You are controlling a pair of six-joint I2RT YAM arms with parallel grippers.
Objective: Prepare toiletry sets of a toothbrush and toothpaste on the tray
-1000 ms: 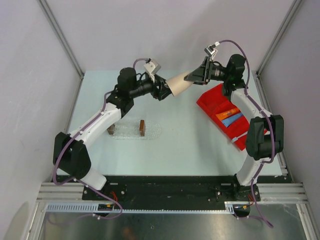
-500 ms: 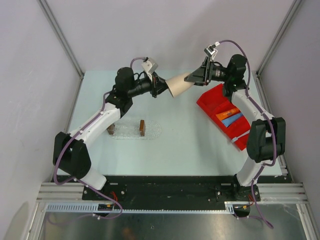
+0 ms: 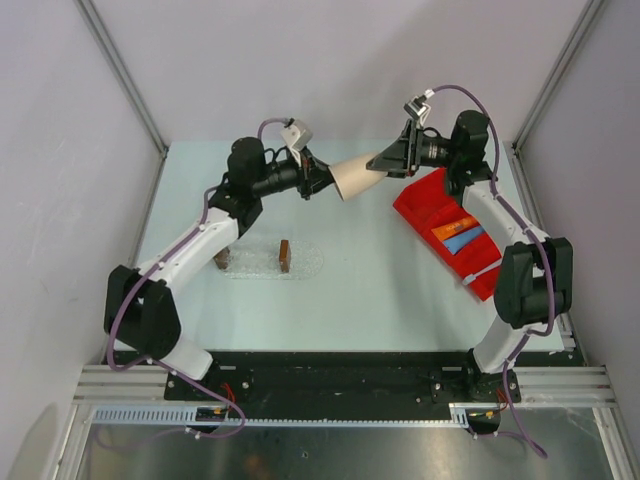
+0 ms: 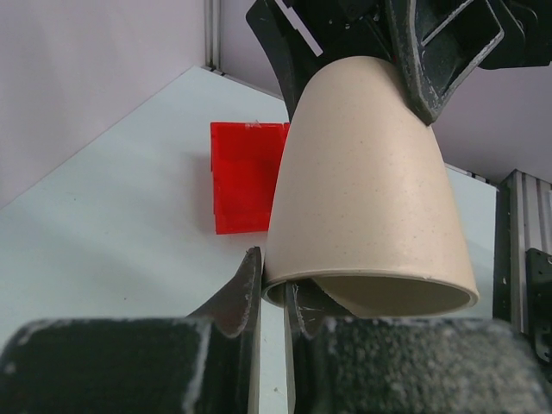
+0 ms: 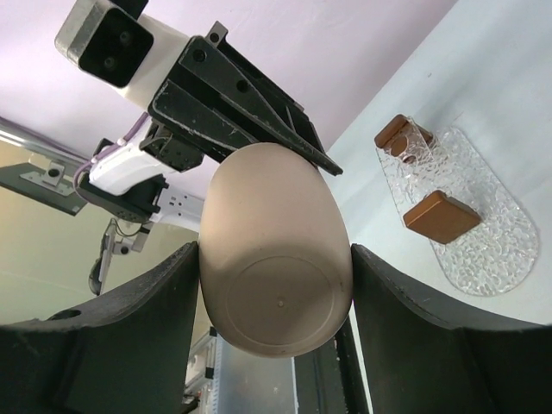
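Cup [image 3: 355, 176] is mid-air, lying on its side, bridged between both grippers.

Right gripper [image 3: 381, 160] is clamped on the closed base end. In my right wrist view its fingers [image 5: 155, 336] press the cup wall on either side, with the base facing the camera.

Left gripper [image 3: 325, 182] is at the open end, nearly closed, pinching the rim. My left wrist view shows one finger outside the wall and the other just inside the mouth. Both look to be touching the rim, but the view is too close for me to be sure of contact on the inner side.

Tray [image 3: 310, 264] sits on the table [image 3: 380, 290] below the left gripper and back toward that arm's base, well apart from the cup. A clear rack [image 3: 285, 255] with brown end blocks stands on it.

Orange toothpaste tube [image 3: 455, 226] and blue toothpaste tube [image 3: 466, 240] lie side by side in the red bin [image 3: 425, 205]. The bin is down on the table, below the right gripper and to its outer side, alongside that forearm.
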